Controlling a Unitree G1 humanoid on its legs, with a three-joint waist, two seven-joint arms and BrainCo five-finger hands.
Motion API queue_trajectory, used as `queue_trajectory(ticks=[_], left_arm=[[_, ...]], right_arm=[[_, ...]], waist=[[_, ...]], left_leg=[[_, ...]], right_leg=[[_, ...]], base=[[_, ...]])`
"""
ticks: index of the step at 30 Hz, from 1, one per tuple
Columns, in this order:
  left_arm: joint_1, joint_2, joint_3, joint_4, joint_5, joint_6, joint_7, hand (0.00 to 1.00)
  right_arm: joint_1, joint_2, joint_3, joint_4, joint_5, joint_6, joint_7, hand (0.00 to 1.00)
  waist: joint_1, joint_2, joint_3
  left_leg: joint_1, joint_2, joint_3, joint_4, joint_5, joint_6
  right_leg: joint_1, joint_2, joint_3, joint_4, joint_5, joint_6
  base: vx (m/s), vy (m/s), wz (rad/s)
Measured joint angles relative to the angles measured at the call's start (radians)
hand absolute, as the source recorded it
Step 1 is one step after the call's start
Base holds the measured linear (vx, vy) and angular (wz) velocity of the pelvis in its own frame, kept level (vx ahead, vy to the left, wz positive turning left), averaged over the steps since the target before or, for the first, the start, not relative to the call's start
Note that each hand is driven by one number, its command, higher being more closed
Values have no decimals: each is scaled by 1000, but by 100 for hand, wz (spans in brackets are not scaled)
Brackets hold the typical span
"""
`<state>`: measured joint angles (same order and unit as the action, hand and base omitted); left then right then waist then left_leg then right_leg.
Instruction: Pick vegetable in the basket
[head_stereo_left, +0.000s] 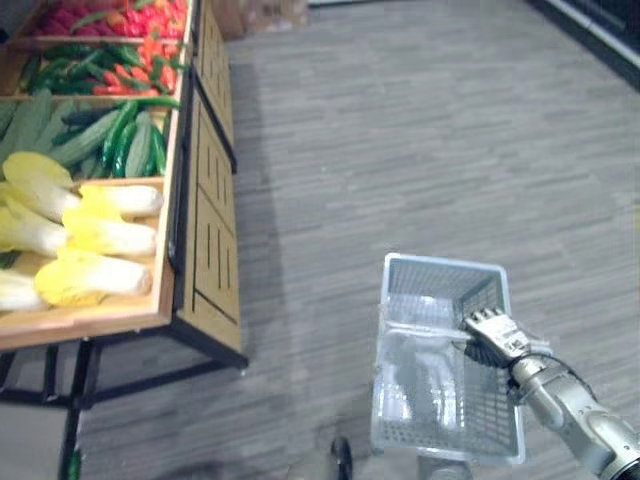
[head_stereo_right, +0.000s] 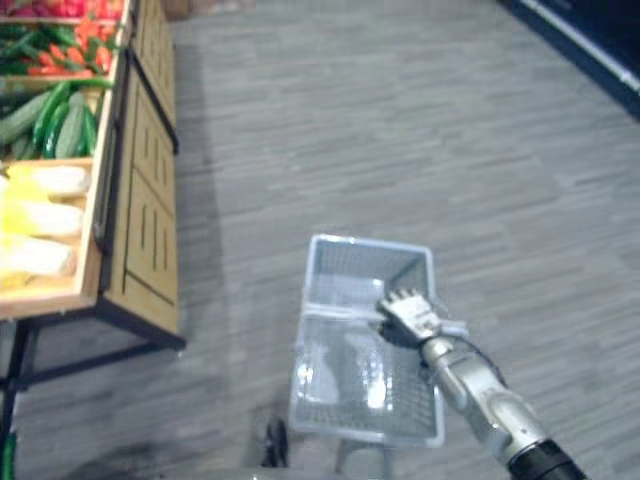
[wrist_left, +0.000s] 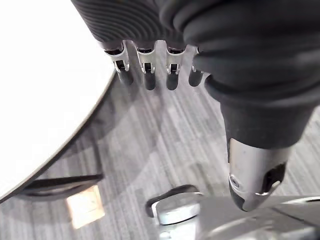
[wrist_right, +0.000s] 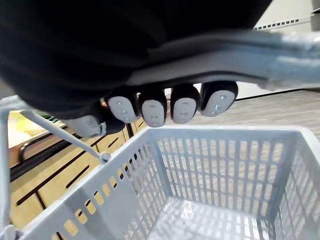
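Vegetables (head_stereo_left: 90, 230) on wooden stand (head_stereo_left: 215, 250), grey basket (head_stereo_left: 441, 263) gripped by right hand (head_stereo_left: 495, 335), left hand (wrist_left: 260, 100) relaxed

Shiny silver-grey round right arm (head_stereo_right: 480, 395), black band at end. Silver-fingered right hand (head_stereo_left: 497, 333). Black ribbed cover on left hand (wrist_left: 240, 75), silver-tipped thumb.

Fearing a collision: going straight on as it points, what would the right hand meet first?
Likely the wooden stand's side, past the basket that the right hand carries; depth is unclear.
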<state>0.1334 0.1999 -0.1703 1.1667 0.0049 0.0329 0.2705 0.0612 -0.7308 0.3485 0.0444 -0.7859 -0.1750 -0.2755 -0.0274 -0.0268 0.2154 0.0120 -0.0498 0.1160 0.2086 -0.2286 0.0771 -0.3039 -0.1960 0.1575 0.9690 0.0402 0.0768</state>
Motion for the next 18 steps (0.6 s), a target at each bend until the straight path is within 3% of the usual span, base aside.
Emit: queue_trajectory(ticks=[1, 2, 5, 7, 8, 10, 11, 12, 13, 14, 15, 17, 18], left_arm=[[-30, 0, -23, 0, 0, 0, 0, 0], [-49, 0, -27, -5, 0, 0, 2, 0], [-81, -2, -26, -19, 0, -1, 6, 0], [-87, -6, -19, -31, 3, -1, 6, 0], [-87, -9, -18, -32, 10, 0, 6, 0], [-74, -16, 14, -34, 20, -1, 6, 0], [-66, -12, 29, -33, 20, -1, 7, 0], [-55, -5, 54, -25, 20, 1, 7, 0], [-54, -25, 75, -14, 20, 1, 6, 0], [-53, -39, 85, -13, 20, 1, 7, 0], [-51, -50, 102, -13, 20, 0, 8, 0], [-47, -60, 138, -12, 16, 0, 9, 0], [-47, -62, 147, -12, 5, 2, 13, 0]], right_arm=[[2, 17, -15, 29, 0, 12, -2, 100], [3, 27, -27, 39, -1, 21, -2, 100], [2, 33, -48, 44, 0, 23, -2, 100], [4, 36, -72, 50, 1, 23, -2, 100], [4, 36, -78, 50, 1, 22, -3, 100], [12, 38, -99, 50, 1, 24, -3, 100], [15, 41, -100, 50, 1, 24, -3, 100], [23, 44, -110, 53, 1, 30, -3, 100], [24, 43, -130, 59, 1, 40, -3, 100], [24, 40, -140, 65, 1, 40, -2, 100], [21, 41, -148, 79, 1, 42, -2, 100], [20, 40, -146, 94, 1, 56, 3, 100], [23, 34, -145, 95, 1, 64, 3, 100]], waist=[[-4, 3, 5], [-6, 11, 10], [-14, 19, 17], [-29, 24, 22], [-31, 25, 23], [-27, 5, 19], [-27, -7, 19], [-27, -19, 19], [-28, 8, 11], [-28, 21, 6], [-27, 45, -5], [-26, 55, -7], [-27, 54, -6]], left_leg=[[66, -4, -44, -24, -6, 10], [107, 1, -62, -45, -6, 10], [155, 7, -111, -66, -7, 12], [190, 23, -151, -85, -11, 5], [197, 29, -160, -88, -16, -5], [245, 41, -196, -102, -51, -64], [258, 41, -214, -100, -63, -84], [286, 55, -249, -86, -91, -113], [265, 92, -288, -36, -95, -121], [243, 110, -302, -4, -87, -128], [216, 133, -322, 38, -63, -138], [144, 155, -358, 166, 46, -137], [78, 158, -343, 288, 159, -143]], right_leg=[[-46, 2, -63, 101, -95, -54], [-73, 9, -130, 75, -143, -58], [-113, 28, -215, -127, -171, -73], [-111, 54, -215, -480, -139, -37], [-111, 58, -201, -566, -125, -16], [-105, 44, -132, -839, -32, 30], [-100, 32, -118, -859, -30, 34], [-97, 21, -111, -827, 68, 36], [-125, 34, -140, -729, 83, 23], [-139, 43, -165, -686, 46, 6], [-148, 52, -194, -634, 11, -19], [-121, 45, -277, -571, -56, -56], [-62, 29, -330, -589, -86, -66]], base=[[477, 38, 60], [398, 24, 62], [414, -22, 62], [436, -117, 85], [469, -171, 72], [516, -240, 69], [554, -346, 80], [556, -390, 87], [544, -394, 87], [556, -373, 72], [588, -387, 65], [623, -404, 96], [578, -385, 125]])
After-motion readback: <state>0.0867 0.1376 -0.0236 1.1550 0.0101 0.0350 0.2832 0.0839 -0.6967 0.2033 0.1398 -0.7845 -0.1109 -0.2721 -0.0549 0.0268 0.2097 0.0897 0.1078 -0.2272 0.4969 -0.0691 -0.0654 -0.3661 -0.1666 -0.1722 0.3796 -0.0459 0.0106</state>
